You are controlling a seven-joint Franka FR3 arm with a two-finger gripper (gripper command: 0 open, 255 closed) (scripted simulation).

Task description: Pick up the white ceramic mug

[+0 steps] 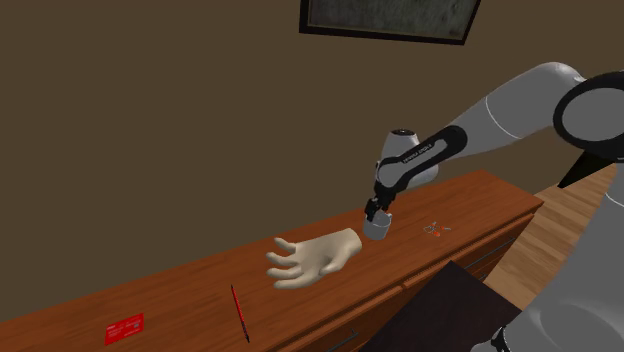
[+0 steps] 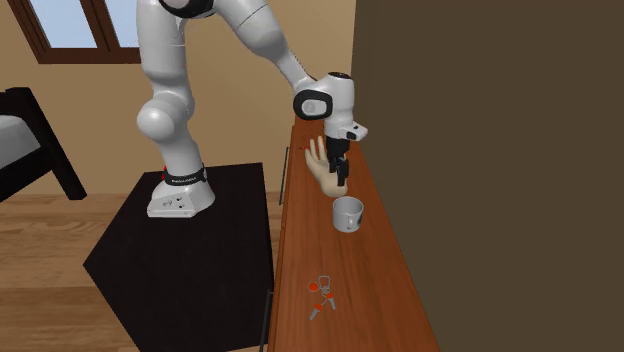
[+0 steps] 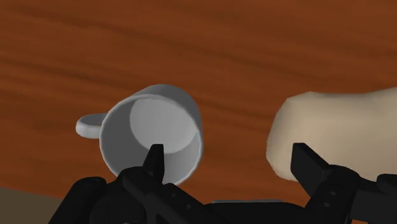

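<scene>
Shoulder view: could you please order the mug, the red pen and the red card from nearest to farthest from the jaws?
1. mug: directly below the jaws.
2. red pen: toward the shoulder view's left, beyond the pale hand model.
3. red card: farthest, near the shoulder view's lower left corner.

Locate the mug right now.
In the second exterior view the mug stands upright on the wooden cabinet top, between the beige hand model and the keys, just by the open end effector.
</scene>
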